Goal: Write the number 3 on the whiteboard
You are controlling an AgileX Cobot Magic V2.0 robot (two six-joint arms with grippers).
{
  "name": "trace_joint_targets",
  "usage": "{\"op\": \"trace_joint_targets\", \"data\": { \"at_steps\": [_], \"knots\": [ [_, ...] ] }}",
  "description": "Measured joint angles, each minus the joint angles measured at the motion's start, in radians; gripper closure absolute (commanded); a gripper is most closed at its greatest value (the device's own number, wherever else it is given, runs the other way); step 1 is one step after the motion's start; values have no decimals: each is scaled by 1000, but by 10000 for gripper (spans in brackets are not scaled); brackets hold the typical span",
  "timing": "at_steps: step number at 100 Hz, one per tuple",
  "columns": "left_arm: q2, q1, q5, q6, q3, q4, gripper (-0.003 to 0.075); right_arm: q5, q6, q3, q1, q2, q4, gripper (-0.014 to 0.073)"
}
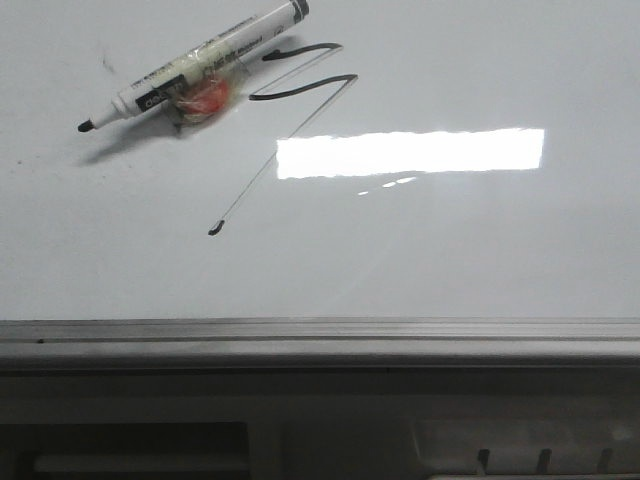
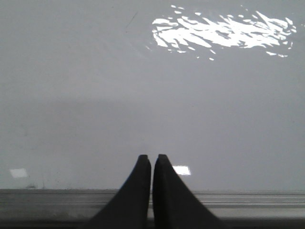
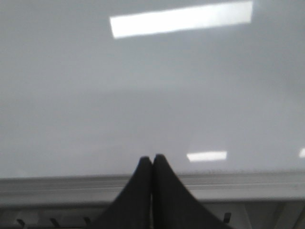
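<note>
The whiteboard (image 1: 450, 250) fills the front view, glossy white-grey with a grey ledge along its lower edge. On it is the number 3 (image 1: 300, 85): two thick black curved strokes joined to a thin diagonal line that ends in a dot. A marker pen (image 1: 190, 68) with its black tip bare lies flat just left of the strokes, a clear holder with an orange-red part around its middle. No gripper shows in the front view. My left gripper (image 2: 152, 157) and right gripper (image 3: 152, 157) both stand shut and empty over the board's lower edge.
A small faint dark smudge (image 1: 106, 66) marks the board left of the pen. The grey metal ledge (image 1: 320, 340) runs across below the board. Bright lamp reflections (image 1: 410, 152) lie on the glossy surface.
</note>
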Motion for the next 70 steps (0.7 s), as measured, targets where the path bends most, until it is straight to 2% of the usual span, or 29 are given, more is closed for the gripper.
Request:
{"op": "trace_joint_targets", "data": {
  "at_steps": [70],
  "knots": [
    [0, 0, 0, 0, 0, 0, 741, 9, 3, 0, -15, -5, -2, 655]
  ]
}}
